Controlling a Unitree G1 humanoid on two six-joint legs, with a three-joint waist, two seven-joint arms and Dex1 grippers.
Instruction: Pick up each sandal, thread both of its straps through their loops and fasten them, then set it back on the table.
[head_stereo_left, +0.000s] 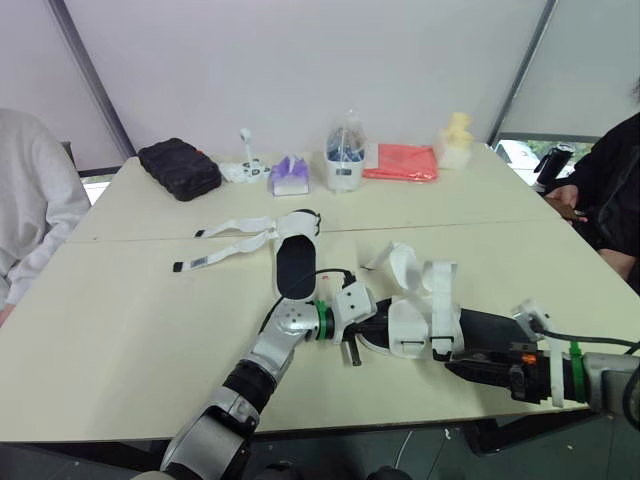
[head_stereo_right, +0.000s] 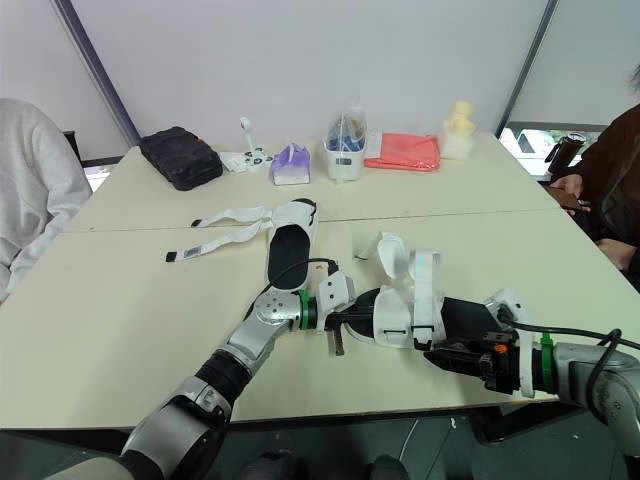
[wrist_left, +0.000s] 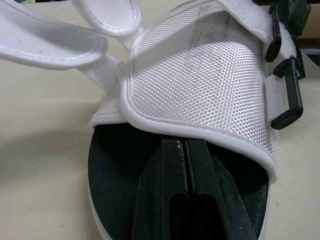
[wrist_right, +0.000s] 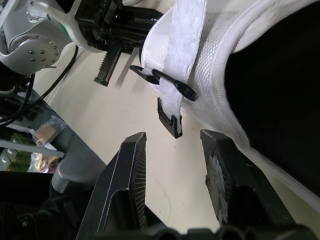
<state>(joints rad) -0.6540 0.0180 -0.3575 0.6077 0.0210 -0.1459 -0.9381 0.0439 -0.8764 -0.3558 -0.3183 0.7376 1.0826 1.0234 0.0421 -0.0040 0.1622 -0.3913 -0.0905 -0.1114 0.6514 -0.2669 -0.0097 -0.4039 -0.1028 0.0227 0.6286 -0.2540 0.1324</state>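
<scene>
One white sandal (head_stereo_left: 295, 262) with a black footbed lies flat at mid-table, its two straps (head_stereo_left: 225, 245) spread out to the left, unfastened. A second white sandal (head_stereo_left: 420, 315) lies between my grippers near the front edge, one strap threaded through its loop, the other standing up loose. My left gripper (head_stereo_left: 362, 338) is shut, its tips on the black footbed (wrist_left: 115, 165) under the edge of the mesh toe band (wrist_left: 200, 80). My right gripper (wrist_right: 174, 136) is open beside this sandal's side, its fingers (wrist_right: 127, 170) flanking a hanging black buckle (wrist_right: 169, 120) without touching it.
Along the table's far side stand a black case (head_stereo_left: 180, 167), a purple tissue pack (head_stereo_left: 290, 175), a white container (head_stereo_left: 345, 160), a red cloth (head_stereo_left: 400, 162) and a yellow object (head_stereo_left: 457, 140). One person (head_stereo_left: 30, 210) sits at the left, another (head_stereo_left: 610, 190) at the right.
</scene>
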